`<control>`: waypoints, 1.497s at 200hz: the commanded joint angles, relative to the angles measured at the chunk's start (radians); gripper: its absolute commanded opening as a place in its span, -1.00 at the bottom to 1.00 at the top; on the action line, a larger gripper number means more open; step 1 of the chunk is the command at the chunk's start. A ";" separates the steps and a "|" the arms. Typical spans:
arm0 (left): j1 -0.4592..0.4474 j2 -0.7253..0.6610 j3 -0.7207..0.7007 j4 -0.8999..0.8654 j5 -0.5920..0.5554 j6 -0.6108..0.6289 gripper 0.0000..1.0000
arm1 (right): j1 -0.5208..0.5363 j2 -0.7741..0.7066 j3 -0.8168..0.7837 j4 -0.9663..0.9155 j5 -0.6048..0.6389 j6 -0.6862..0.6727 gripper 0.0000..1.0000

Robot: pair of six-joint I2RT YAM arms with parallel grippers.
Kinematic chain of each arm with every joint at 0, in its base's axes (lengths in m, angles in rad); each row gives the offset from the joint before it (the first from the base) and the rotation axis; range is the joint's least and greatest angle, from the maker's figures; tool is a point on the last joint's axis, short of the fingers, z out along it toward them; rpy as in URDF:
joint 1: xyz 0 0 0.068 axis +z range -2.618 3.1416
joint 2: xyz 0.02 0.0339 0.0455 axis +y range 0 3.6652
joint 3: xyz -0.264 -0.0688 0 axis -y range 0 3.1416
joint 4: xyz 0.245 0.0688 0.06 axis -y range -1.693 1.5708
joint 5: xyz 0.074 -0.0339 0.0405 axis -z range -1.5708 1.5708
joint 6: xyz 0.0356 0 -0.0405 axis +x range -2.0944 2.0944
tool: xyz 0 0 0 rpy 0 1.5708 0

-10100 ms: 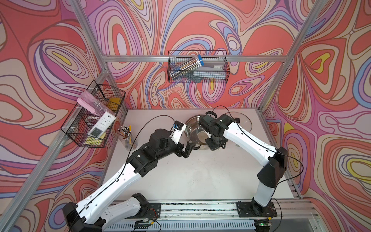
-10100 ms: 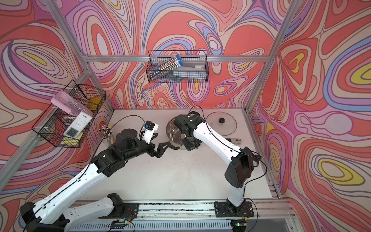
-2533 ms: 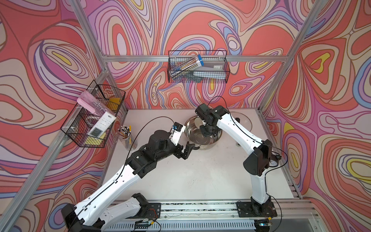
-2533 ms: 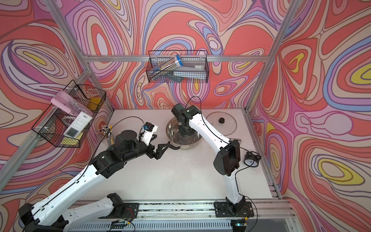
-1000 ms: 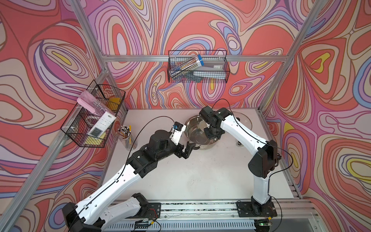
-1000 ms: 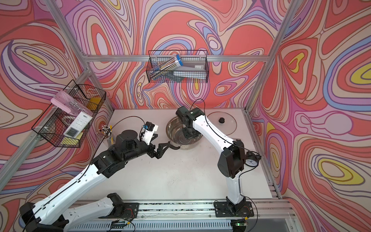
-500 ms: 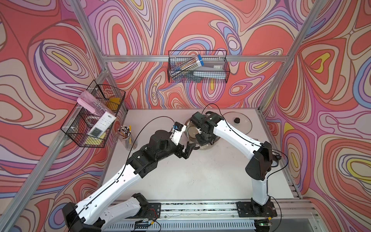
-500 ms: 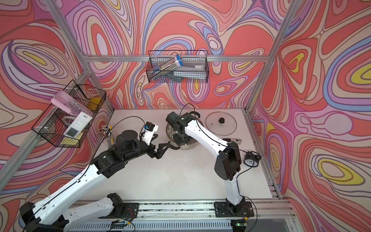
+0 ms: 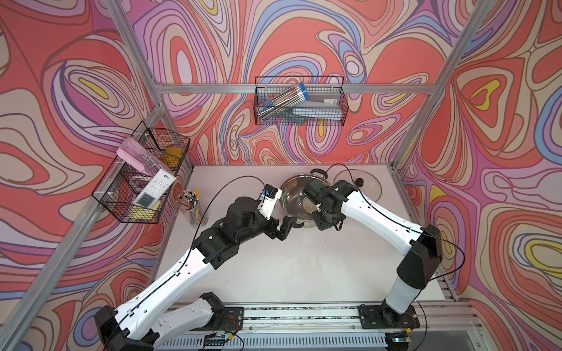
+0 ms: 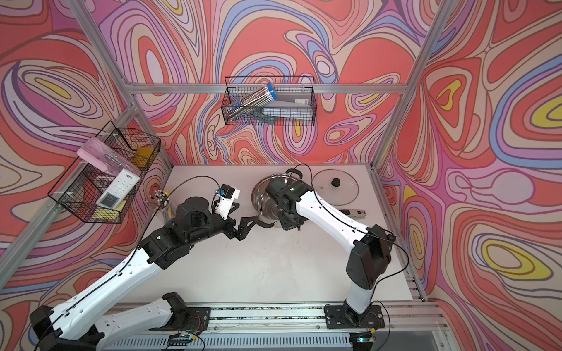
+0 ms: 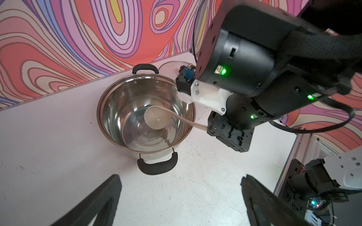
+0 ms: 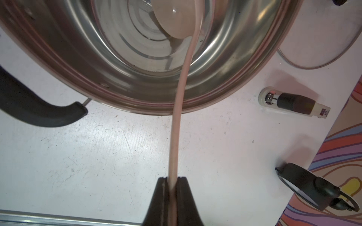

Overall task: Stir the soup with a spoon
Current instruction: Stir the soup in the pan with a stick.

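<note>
A steel pot (image 9: 287, 194) (image 10: 260, 197) with black handles stands at the back middle of the table. It holds shallow clear liquid, the soup (image 11: 148, 133). The cream spoon (image 11: 155, 119) has its bowl down in the pot and its handle (image 12: 177, 121) leaning out over the near rim. My right gripper (image 12: 172, 178) (image 9: 325, 223) is shut on the handle's end, just outside the pot's front right. My left gripper (image 11: 180, 177) (image 9: 284, 226) is open and holds nothing, low over the table just short of the pot's near handle (image 11: 156, 166).
A glass lid (image 9: 357, 188) lies to the right of the pot. A cup of pencils (image 9: 191, 206) stands at the left. A small capped tube (image 12: 293, 102) and a black round device (image 12: 305, 185) lie near the right wall. Wire baskets (image 9: 299, 103) (image 9: 143, 176) hang on the walls.
My right wrist has swung from over the pot's left side back to its front right, carrying the spoon's bowl round inside the pot. The left arm has not moved.
</note>
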 commanded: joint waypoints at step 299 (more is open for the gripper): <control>-0.015 -0.006 0.014 -0.002 -0.005 -0.002 0.98 | -0.003 -0.031 -0.006 -0.002 0.049 0.030 -1.00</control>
